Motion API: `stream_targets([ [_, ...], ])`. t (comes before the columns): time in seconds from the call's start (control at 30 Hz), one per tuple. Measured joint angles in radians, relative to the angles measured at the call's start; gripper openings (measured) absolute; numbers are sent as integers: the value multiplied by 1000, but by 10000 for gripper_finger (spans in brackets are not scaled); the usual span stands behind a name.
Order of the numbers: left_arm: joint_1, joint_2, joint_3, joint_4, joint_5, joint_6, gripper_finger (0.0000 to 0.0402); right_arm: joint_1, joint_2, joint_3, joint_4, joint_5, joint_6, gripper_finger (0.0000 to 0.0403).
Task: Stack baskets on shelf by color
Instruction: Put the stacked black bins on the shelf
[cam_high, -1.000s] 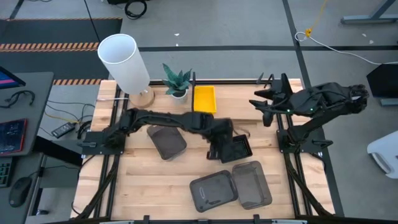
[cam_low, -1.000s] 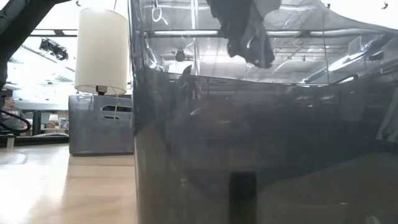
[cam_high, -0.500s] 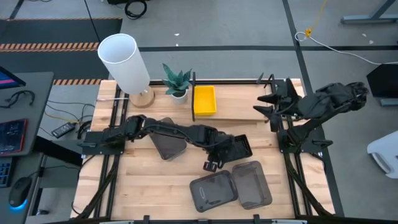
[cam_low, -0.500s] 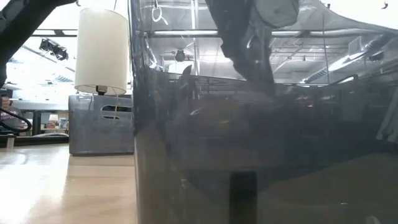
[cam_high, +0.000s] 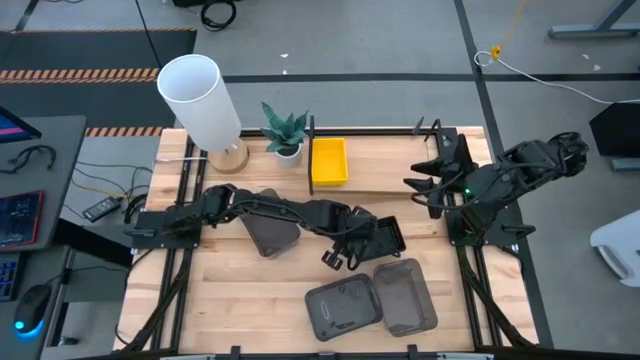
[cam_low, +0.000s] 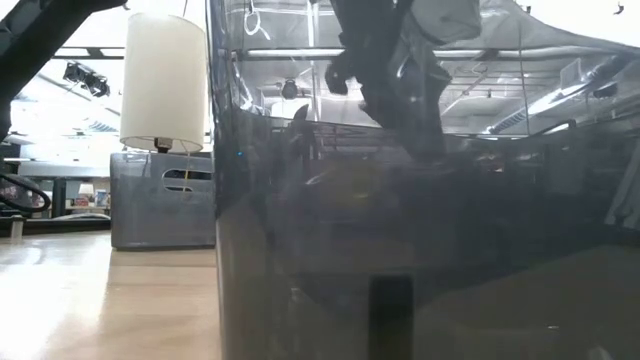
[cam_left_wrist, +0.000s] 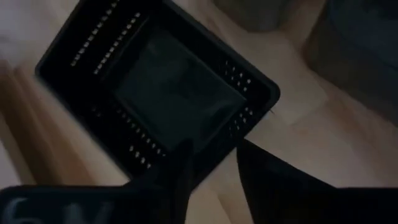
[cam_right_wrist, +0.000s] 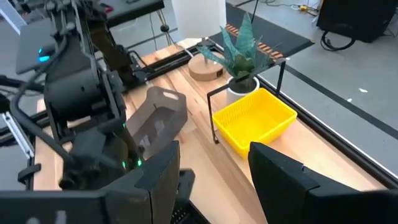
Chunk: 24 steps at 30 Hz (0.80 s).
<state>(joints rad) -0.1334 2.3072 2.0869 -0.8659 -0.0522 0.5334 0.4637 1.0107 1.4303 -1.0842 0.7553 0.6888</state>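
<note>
- Left gripper reached across the table's middle, low over the wood just beside the black basket; its fingers stood a little apart at one corner of that basket, closed on nothing.
- Right gripper hung at the shelf's right end, above the board; its fingers were about half open and empty.
- Yellow basket sat on the shelf at its left end, just beside the plant; in the right wrist view the same basket lay under the shelf's black bar.
- One grey basket lay tilted on the table under the left arm, left of the black one.
- Two more grey baskets, and, lay side by side, touching, near the table's front edge.
- White lamp stood at the table's rear left corner.
- In the low view a grey basket wall filled most of the frame.
</note>
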Motion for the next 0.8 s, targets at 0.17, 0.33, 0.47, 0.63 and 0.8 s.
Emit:
stream_targets([
  [0.17, 1, 18, 0, -6, 3, 106, 183, 0, 0, 0, 11, 10, 1, 197],
  [0.33, 9, 35, 2, 3, 4, 157, 200, 0, 0, 0, 14, 10, 1, 197],
  [0.47, 20, 65, -1, -10, 3, 155, 186, 0, 0, 0, 14, 10, 0, 197],
  [0.63, 26, 84, 0, 0, -17, 172, 144, 0, 0, 0, 14, 14, 0, 197],
  [0.8, 31, 96, 0, 36, -35, 167, 76, 0, 0, 0, 14, 18, -4, 197],
])
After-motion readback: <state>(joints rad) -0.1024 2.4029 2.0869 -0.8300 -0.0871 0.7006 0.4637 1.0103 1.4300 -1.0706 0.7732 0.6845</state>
